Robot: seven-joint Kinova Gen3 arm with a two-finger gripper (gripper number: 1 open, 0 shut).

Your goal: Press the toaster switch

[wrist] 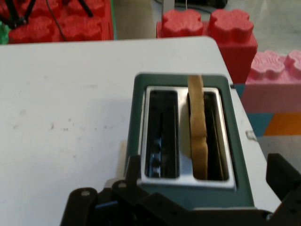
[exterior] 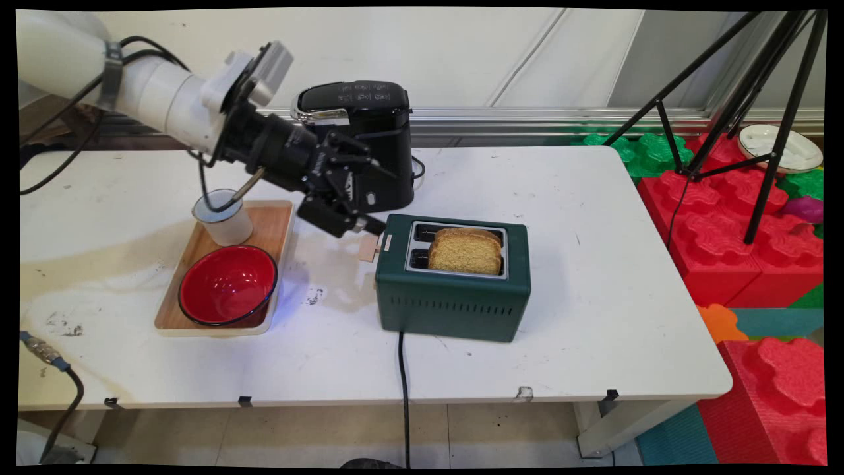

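**Editor:** What sits at the front?

**Photographer:** A black cord drops over the near edge of the white desk, most likely to a socket below. It runs back to a green toaster, which stands near the middle with its long side facing us. To the left is a wooden tray, which keeps the crockery together. On it are a red bowl in front and a white cup behind, with a thin cable on the arm passing in front of the cup.

**Editor:** And the bread?

**Photographer:** One slice of bread stands upright in the nearer slot, and the farther slot is empty. The slice rides well above the rim, which suggests the carriage is up.

**Editor:** Where are the jaws?

**Photographer:** They are low at the toaster's left end and spread wide, holding nothing. The hand view looks straight down the toaster's length, so they line up with that end. Their lower finger hangs just above the tan lever. I cannot tell if it touches.

**Editor:** Behind that?

**Photographer:** A black coffee machine stands at the desk's far edge, partly hidden by the arm. Off the desk to the right, a black tripod stands on red foam blocks. A white plate sits farthest back.
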